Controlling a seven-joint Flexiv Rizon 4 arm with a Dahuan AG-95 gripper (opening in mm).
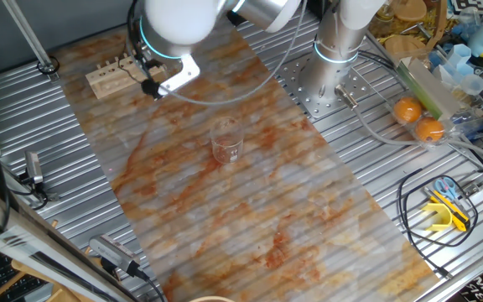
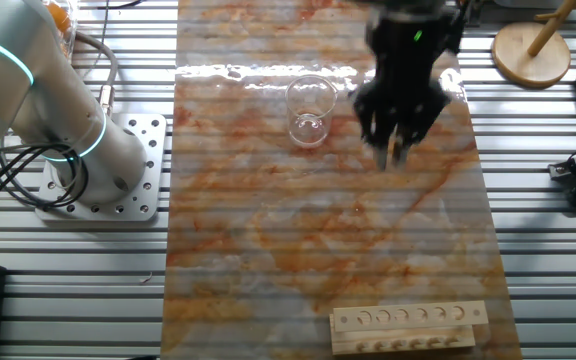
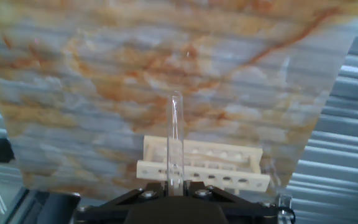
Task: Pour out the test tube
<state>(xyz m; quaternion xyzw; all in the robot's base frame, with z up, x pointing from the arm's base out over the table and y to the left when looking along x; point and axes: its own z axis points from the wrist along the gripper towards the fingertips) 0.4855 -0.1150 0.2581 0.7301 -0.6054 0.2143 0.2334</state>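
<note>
While we've got the test tube (image 3: 175, 140) pinched at its upper end between the fingers of the gripper (image 3: 176, 186), it's standing upright in the hand view, sticking straight out from the fingertips with the rack (image 3: 199, 164) down behind it. Going left to right in the other fixed view: the arm's base (image 2: 93, 170) sits off the left edge of the marbled mat (image 2: 268, 260), then the beaker (image 2: 309, 110) stands near the mat's far edge, and just to the right of it hangs our gripper (image 2: 396, 140), blurry enough that we can't pick out the tube there. The rack (image 2: 408, 327) is way down at the near right corner, well apart from the beaker. We'd say we're at the carry step, tube lifted out but not brought close to the beaker yet. Can't tell whether there's any liquid in the tube, it's too see-through. Next we'd need to slide left until the tube's mouth is above the beaker's opening, then roll the wrist so the open end tips down, keeping it slow so nothing misses the rim.
</note>
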